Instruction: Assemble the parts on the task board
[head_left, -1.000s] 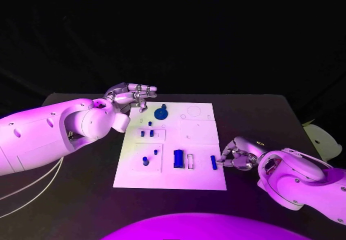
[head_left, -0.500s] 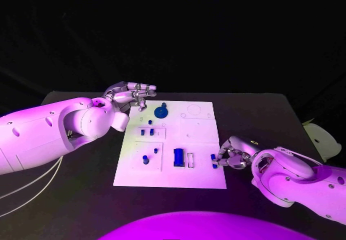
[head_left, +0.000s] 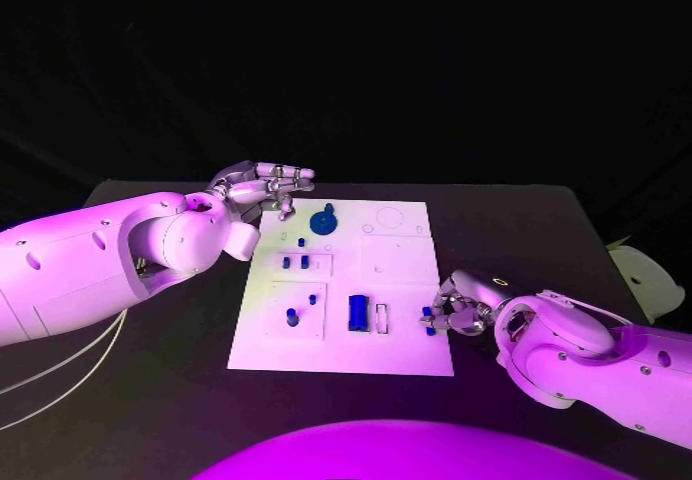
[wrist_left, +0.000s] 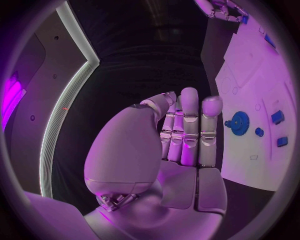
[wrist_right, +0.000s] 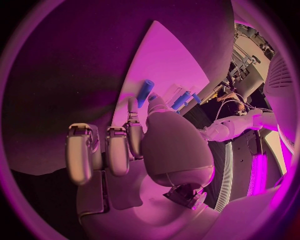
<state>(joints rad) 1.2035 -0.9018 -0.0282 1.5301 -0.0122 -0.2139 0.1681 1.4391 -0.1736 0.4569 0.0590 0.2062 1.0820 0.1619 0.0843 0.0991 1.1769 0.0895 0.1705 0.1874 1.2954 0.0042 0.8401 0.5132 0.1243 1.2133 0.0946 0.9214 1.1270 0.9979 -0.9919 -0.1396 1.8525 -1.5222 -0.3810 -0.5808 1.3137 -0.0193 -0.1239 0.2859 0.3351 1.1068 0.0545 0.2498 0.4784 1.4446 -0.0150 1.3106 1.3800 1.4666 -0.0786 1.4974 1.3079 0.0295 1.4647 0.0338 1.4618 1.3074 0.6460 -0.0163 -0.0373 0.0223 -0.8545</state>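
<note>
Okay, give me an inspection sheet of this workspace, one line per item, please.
Surface: black table, the white task board lying flat mid-table.
Job's things: blue gear at the board's far end, blue block near its front, small blue pieces between them, a blue peg at the board's right edge.
Clutter: nothing seen.
Hands: right hand reaches for the blue peg; left hand hangs at the board's far left corner, holding nothing, fingers straight.
Cables: pale cables hang under the left arm.
Surroundings: dark backdrop.
</note>
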